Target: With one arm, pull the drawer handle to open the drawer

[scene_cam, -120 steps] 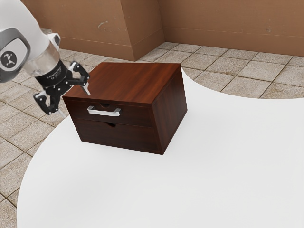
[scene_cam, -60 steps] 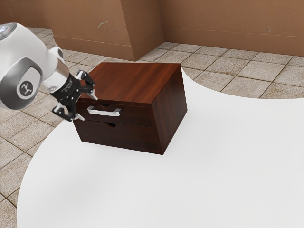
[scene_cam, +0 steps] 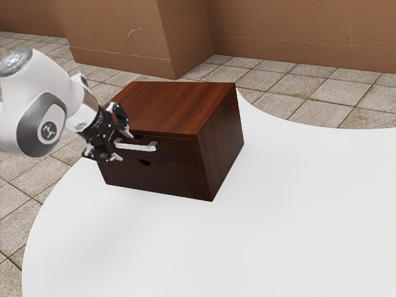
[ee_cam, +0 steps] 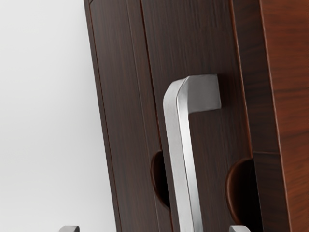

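A dark wooden cabinet (scene_cam: 179,105) with two drawers stands on the white table (scene_cam: 278,216). Its upper drawer (scene_cam: 176,150) looks shut and carries a silver bar handle (scene_cam: 137,146). My gripper (scene_cam: 119,144) is open at the end of the handle toward the exterior view's left, one finger above the bar and one below it. In the wrist view the handle (ee_cam: 181,159) runs close in front of the hand, between the two grey fingertips (ee_cam: 240,228), which stand well apart from it. The lower drawer (scene_cam: 161,174) has only a notch.
The table has a curved edge (scene_cam: 49,198) just below the arm, with tiled floor (scene_cam: 25,167) beyond it. Brown walls (scene_cam: 297,25) rise behind. Open tabletop spreads toward the exterior view's right and front of the cabinet.
My arm has swung down and toward the exterior view's right. The gripper went from beside the cabinet's corner to the handle's end, staying open. The drawer has not moved.
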Controlling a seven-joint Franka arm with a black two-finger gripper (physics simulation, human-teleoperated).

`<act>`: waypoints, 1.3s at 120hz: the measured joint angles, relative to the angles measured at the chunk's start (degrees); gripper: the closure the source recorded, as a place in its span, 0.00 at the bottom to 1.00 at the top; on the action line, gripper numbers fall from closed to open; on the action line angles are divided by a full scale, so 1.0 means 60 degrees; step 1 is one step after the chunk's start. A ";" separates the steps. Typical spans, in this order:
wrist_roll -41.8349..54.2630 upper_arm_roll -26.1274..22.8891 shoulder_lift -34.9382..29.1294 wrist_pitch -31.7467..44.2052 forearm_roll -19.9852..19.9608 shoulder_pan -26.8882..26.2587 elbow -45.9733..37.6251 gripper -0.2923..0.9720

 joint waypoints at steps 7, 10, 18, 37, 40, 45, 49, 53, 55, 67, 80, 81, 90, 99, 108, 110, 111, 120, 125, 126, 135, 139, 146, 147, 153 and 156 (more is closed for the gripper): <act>-0.0046 0.0000 0.0026 0.0058 -0.0004 0.0001 -0.0032 0.48; -0.0064 0.0000 0.0036 0.0084 -0.0005 0.0005 -0.0045 0.48; -0.0108 0.0000 0.0113 0.0176 -0.0008 0.0005 -0.0056 0.48; -0.0193 0.0000 0.0350 0.0423 -0.0021 0.0010 -0.0052 0.48; -0.0204 0.0000 0.0394 0.0470 -0.0038 0.0012 -0.0052 0.48; -0.0221 0.0000 0.0458 0.0539 -0.0068 0.0011 -0.0052 0.48; -0.0235 0.0000 0.0487 0.0591 -0.0088 0.0010 -0.0052 0.48; -0.0246 0.0000 0.0515 0.0650 -0.0104 0.0016 -0.0052 0.48; -0.0252 0.0000 0.0524 0.0676 -0.0111 0.0019 -0.0052 0.48; -0.0282 0.0000 0.0572 0.0804 -0.0137 0.0028 -0.0052 0.48; -0.0311 0.0000 0.0618 0.0921 -0.0149 0.0025 -0.0068 0.48; -0.0313 0.0000 0.0619 0.0929 -0.0149 0.0026 -0.0074 0.48; -0.0332 0.0000 0.0572 0.0987 -0.0159 0.0024 -0.0183 0.48; -0.0351 -0.0003 0.0524 0.1028 -0.0172 0.0027 -0.0248 0.48; -0.0367 -0.0001 0.0510 0.1056 -0.0180 0.0026 -0.0277 0.49; -0.0370 -0.0001 0.0509 0.1061 -0.0181 0.0027 -0.0287 0.49; -0.0372 -0.0001 0.0509 0.1063 -0.0182 0.0027 -0.0292 0.49; -0.0383 0.0000 0.0507 0.1081 -0.0190 0.0027 -0.0309 0.53; -0.0384 0.0000 0.0506 0.1088 -0.0189 0.0026 -0.0312 0.58; -0.0384 0.0000 0.0506 0.1089 -0.0189 0.0026 -0.0313 0.59; -0.0391 -0.0002 0.0505 0.1091 -0.0189 0.0024 -0.0315 0.67; -0.0398 -0.0002 0.0502 0.1093 -0.0191 0.0021 -0.0327 0.70; -0.0406 -0.0001 0.0453 0.1098 -0.0193 0.0017 -0.0360 0.74; -0.0407 -0.0001 0.0446 0.1098 -0.0194 0.0018 -0.0362 0.75; -0.0411 0.0008 0.0405 0.1091 -0.0198 0.0019 -0.0375 0.78; -0.0413 0.0016 0.0384 0.1083 -0.0200 0.0020 -0.0385 0.79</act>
